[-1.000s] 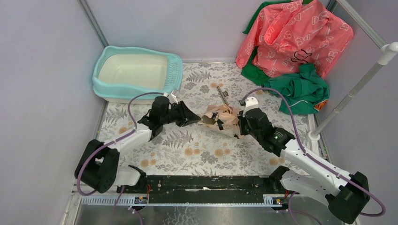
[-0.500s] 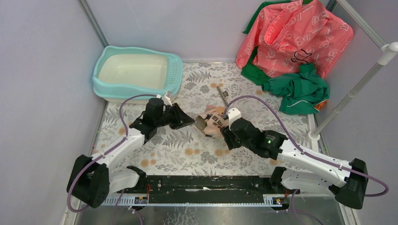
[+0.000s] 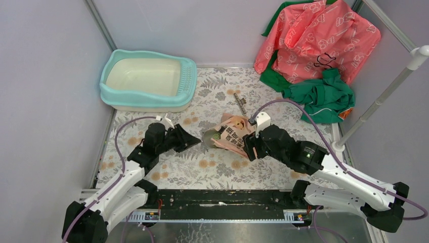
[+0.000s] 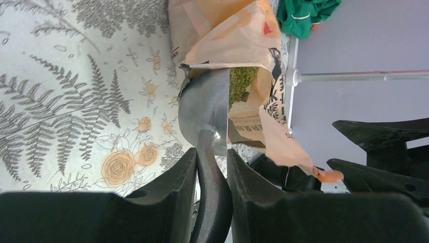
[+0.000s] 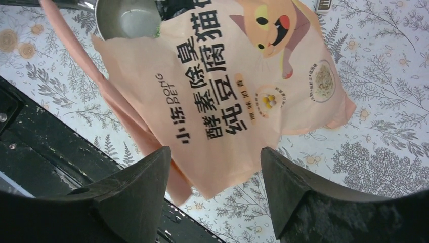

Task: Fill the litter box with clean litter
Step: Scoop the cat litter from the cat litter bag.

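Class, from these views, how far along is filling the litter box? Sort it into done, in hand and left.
Done: the bag lies open, green litter showing. In hand: the left gripper clamps the grey scoop at the bag's mouth; the right gripper hangs open above the bag. Left: the litter box holds no litter; everything must be scooped across.

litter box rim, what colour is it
litter box rim is turquoise, inner pan cream-white; best in the top external view

White arm links (image 3: pixel 119 181), black joints (image 3: pixel 155 137) and jaws, purple cables (image 3: pixel 118 147), black base rail (image 3: pixel 222 201)
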Tool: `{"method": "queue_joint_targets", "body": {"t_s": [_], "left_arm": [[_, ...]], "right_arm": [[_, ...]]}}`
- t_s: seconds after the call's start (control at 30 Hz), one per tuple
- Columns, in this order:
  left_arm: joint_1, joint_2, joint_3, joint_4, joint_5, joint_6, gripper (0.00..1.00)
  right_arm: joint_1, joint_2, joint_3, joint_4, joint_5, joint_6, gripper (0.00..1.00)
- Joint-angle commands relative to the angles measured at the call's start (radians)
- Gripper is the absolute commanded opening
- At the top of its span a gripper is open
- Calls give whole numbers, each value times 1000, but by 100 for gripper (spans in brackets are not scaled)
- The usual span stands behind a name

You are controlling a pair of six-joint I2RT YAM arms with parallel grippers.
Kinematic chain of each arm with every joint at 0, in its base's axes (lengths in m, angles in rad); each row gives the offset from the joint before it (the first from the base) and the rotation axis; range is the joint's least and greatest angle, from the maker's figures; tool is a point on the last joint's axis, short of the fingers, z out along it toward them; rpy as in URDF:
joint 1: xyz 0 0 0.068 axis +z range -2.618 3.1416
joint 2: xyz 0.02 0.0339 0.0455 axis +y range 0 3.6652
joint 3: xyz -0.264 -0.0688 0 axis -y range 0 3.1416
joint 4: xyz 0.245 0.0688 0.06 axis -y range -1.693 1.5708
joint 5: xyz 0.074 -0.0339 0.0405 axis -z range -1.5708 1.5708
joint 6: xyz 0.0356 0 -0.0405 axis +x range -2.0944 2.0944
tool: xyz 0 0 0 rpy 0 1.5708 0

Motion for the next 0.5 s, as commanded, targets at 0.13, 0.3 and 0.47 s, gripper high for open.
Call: {"method": "queue_joint_targets", "body": {"t_s": [0.13,0.3,0.47], "left_arm": [[11,-144,-163,113,-47,-88,2],[11,-244,-309,225,-65,-191,3],[11,-179,-420,496,-49,-251,3]], "right_arm": [[8,7,49,-19,54,3,74],[7,16,53,-7,60,0,74],[7,16,46,0,65,2,74]]}}
